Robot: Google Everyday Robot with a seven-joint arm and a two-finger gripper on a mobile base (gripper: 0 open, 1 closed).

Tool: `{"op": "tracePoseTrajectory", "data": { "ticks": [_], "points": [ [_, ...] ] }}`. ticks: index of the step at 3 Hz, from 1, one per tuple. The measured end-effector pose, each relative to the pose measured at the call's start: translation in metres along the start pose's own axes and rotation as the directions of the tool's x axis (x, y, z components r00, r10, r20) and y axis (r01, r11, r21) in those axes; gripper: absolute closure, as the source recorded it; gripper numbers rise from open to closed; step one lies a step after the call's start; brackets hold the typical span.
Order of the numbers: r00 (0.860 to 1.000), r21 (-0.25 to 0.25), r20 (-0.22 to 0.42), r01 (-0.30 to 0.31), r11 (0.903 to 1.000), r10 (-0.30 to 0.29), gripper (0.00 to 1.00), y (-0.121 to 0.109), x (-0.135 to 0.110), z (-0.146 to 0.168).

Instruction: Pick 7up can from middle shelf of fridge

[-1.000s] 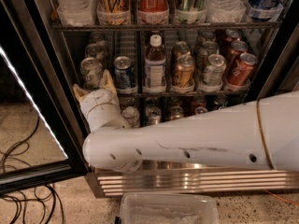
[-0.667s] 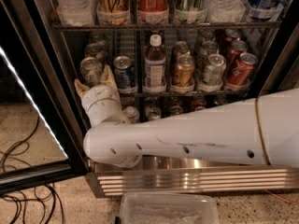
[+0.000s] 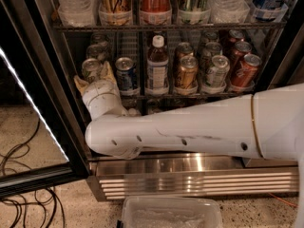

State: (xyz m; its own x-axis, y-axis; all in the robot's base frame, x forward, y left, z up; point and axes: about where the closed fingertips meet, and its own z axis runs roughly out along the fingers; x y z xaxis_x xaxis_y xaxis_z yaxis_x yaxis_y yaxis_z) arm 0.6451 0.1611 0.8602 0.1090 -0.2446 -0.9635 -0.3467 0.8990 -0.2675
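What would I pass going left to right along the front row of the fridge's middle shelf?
7up can, with the gripper right at it → blue can → white-capped bottle → gold-brown can → silver-green can → red can.

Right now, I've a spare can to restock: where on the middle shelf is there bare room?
Only the lanes behind the blue can and behind the two gold-brown cans appear to show bare wire on the middle shelf. The front row is full from the 7up can, flanked by the open gripper, to the red can.
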Motion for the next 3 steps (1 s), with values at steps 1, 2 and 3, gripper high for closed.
{"op": "tracePoseTrajectory", "data": {
  "ticks": [1,2,3],
  "points": [
    [1.000,-0.015,0.004,-0.018,0.9997,0.018,0.35,0.0042,0.0009,0.0107],
    [0.999,-0.022,0.004,-0.035,0.9991,0.035,0.54,0.0061,0.0020,0.0122],
    [0.999,-0.022,0.004,-0.035,0.9991,0.035,0.77,0.0061,0.0020,0.0122]
  ]
}}
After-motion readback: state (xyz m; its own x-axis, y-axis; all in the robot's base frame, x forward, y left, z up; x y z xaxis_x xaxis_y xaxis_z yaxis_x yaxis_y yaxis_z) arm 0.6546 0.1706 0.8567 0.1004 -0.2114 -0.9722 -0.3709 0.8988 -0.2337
